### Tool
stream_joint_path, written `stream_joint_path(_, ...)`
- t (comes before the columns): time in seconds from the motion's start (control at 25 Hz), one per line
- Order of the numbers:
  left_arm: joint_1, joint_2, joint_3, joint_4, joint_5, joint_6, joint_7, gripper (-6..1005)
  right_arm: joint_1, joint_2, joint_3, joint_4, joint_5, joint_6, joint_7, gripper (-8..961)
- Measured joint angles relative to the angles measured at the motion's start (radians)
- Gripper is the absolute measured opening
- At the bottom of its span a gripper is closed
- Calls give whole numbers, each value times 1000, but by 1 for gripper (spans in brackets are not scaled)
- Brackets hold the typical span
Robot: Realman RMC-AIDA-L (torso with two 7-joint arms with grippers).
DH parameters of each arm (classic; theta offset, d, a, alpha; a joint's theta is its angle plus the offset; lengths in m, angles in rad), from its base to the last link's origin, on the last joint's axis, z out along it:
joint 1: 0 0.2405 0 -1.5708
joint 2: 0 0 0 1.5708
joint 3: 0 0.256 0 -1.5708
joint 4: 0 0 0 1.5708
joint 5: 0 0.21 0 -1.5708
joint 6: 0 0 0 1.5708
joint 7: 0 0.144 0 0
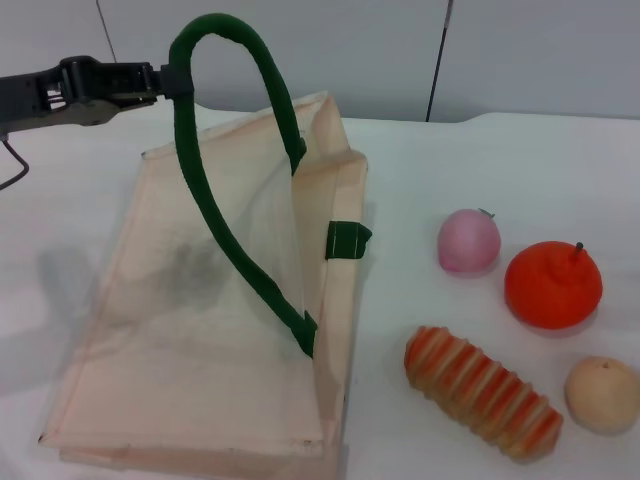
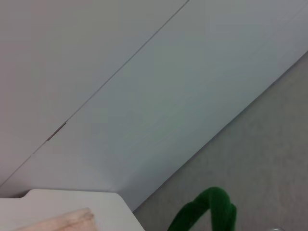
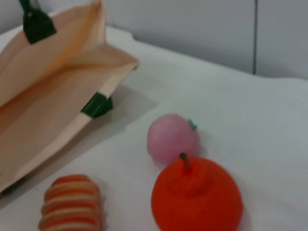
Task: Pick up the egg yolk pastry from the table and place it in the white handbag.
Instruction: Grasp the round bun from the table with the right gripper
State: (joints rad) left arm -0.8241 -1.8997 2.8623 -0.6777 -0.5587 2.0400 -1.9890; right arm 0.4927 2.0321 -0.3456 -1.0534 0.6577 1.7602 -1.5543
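The egg yolk pastry (image 1: 603, 393), a small pale tan ball, lies on the table at the front right. It is out of the right wrist view. The white handbag (image 1: 200, 330) lies on the left. Its upper side is lifted by one dark green handle (image 1: 215, 230), so the mouth gapes toward the right. My left gripper (image 1: 168, 80) is up at the back left, shut on the top of that handle. The handle also shows in the left wrist view (image 2: 209, 211). The bag shows in the right wrist view (image 3: 48, 96). My right gripper is in no view.
A pink round fruit (image 1: 468, 241) (image 3: 172, 138), an orange fruit (image 1: 552, 285) (image 3: 196, 197) and a long striped bread (image 1: 482, 391) (image 3: 71, 202) lie between the bag and the pastry. The second green handle (image 1: 347, 239) pokes out at the bag's right edge.
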Motion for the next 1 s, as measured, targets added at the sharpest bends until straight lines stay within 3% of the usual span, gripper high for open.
stream_joint_path(0.44, 6, 2, 0, 0, -5, 1, -7, 120, 14, 9, -183, 12, -57, 27, 77, 856)
stream_joint_path(1.0, 16, 7, 0, 2, -18, 2, -14, 120, 16, 13, -266, 47, -56, 11, 98, 854)
